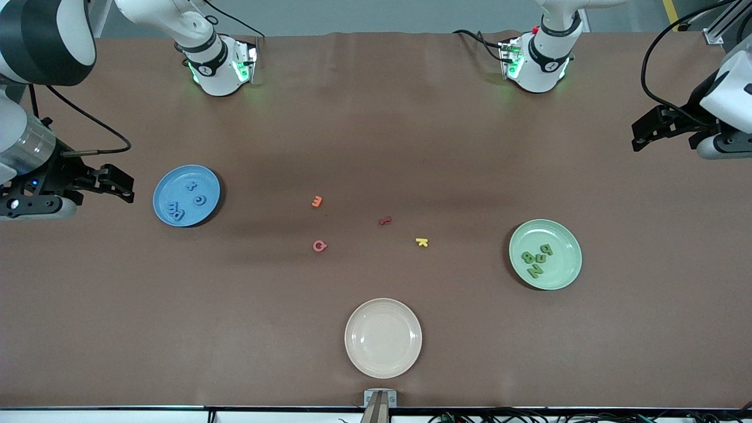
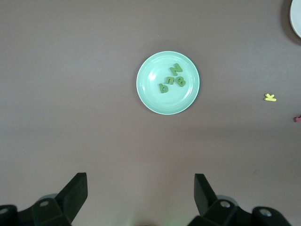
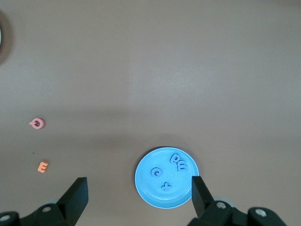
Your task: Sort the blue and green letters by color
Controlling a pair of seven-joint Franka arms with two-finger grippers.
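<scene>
Up over the table's two ends, both grippers hang with their jaws spread wide and nothing in them. The right gripper (image 1: 120, 183) is over bare table beside the blue plate (image 1: 166, 212). The left gripper (image 1: 643, 130) is over the table's edge at the left arm's end, well away from the green plate (image 1: 571, 275).

Four blue letters (image 1: 189, 201) lie on the blue plate, and four green letters (image 1: 537, 257) lie on the green plate. So the sorting looks only partly done.

These letters look light, flat and stiff. I think they could slide or tip when pinched, so a gripper should squeeze one across its thin edges.

An orange letter (image 1: 316, 201), a pink letter (image 1: 319, 246), a red letter (image 1: 385, 221) and a yellow letter (image 1: 422, 242) lie mid-table, farther from the front camera than an empty cream plate (image 1: 355, 356).
</scene>
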